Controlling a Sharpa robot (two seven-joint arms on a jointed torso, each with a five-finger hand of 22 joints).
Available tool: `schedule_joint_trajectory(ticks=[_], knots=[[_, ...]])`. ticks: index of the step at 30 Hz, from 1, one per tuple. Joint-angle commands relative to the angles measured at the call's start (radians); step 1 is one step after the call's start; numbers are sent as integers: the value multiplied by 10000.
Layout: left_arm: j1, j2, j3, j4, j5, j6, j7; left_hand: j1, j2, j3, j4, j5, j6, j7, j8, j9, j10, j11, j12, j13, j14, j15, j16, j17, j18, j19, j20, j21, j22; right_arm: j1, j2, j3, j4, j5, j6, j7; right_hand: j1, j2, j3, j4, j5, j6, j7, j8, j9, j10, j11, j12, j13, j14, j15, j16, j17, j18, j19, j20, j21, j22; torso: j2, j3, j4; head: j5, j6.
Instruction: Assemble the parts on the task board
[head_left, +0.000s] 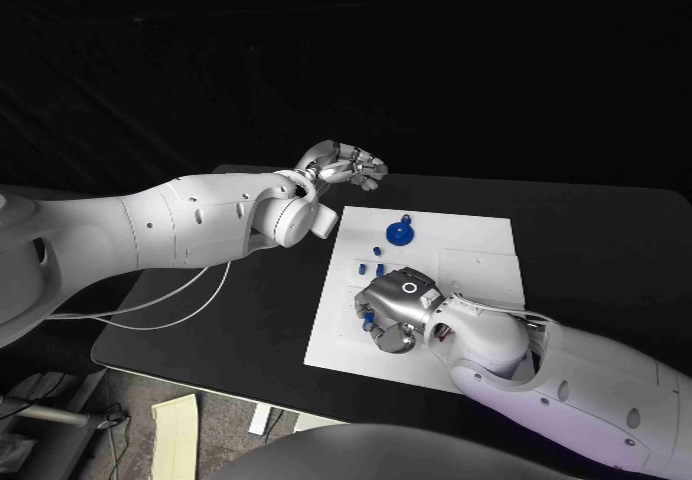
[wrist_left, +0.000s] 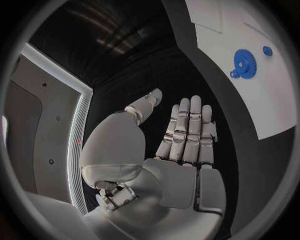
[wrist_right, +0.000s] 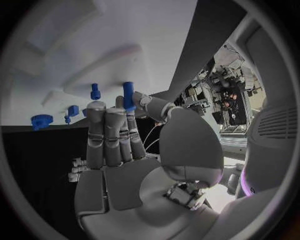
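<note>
Nearest, the right silver hand (head_left: 397, 312) hovers palm-down over the white rectangular task board (head_left: 476, 250); its fingers lie together, pinching a small blue peg (wrist_right: 129, 95); other small blue parts (head_left: 378, 268) stand just beyond it; a blue toothed gear (head_left: 400, 234) lies farther up; the left silver hand (head_left: 343, 163), fingers loosely curled, holds nothing over the black table (head_left: 606, 240).

This looks like a robotics lab or test cell. A black tabletop (head_left: 606, 240) stands against black drapery (head_left: 173, 70) that closes off the background, and a white task board (head_left: 476, 250) with small blue parts (head_left: 400, 234) lies on it as a bench fixture. Loose white cables (head_left: 159, 305) loop along the left arm over the tabletop's left side. In the right wrist view, cluttered equipment (wrist_right: 219, 90) stands behind the setup, too small to identify.
</note>
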Motion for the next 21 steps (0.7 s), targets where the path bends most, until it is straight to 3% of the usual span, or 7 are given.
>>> schedule_joint_trajectory(ticks=[1,12,16,21], knots=[[24,16,9,10,46,115,51,-90,-8,3,49,21,-50,-10,40,-10,-56,-12,2,-10,6,56,-60,11,56,78,14,-61,10,-49,7,-52,-42,31,336,51,10,58,35,-2,24,72,11,27,18,357,-47,49,-21,-18,-64,32,-11,694,-11,-41,59,163,3,0,7,-7,-1],[24,16,9,7,46,139,40,-94,-10,1,55,21,-52,-9,42,-13,-58,-12,3,-11,7,57,-67,22,57,79,15,-66,14,-49,23,-67,-112,707,447,259,-191,-102,6,-15,74,-60,78,-93,-5,147,29,-45,-31,-45,8,-8,-49,694,-77,4,52,154,3,-7,7,-17,-12],[24,9,9,9,46,145,46,-104,-5,-1,68,21,-54,-8,43,-15,-60,-10,2,-12,8,58,-74,31,56,80,17,-70,18,-49,0,-68,-139,927,355,300,-588,-323,-435,-36,134,-305,195,-273,-71,-128,135,-187,-76,-42,109,-14,-73,694,-92,42,77,159,2,-7,1,-21,-22],[24,10,9,8,46,146,42,-118,-9,-7,80,20,-57,-7,44,-17,-63,-8,2,-13,7,60,-83,40,56,81,19,-75,21,-49,-14,-69,-147,1057,123,340,-933,-437,-1081,-79,84,-490,274,-400,-109,-340,203,-290,-109,-47,175,-13,-93,694,-107,34,80,145,2,-7,1,-21,-22]])
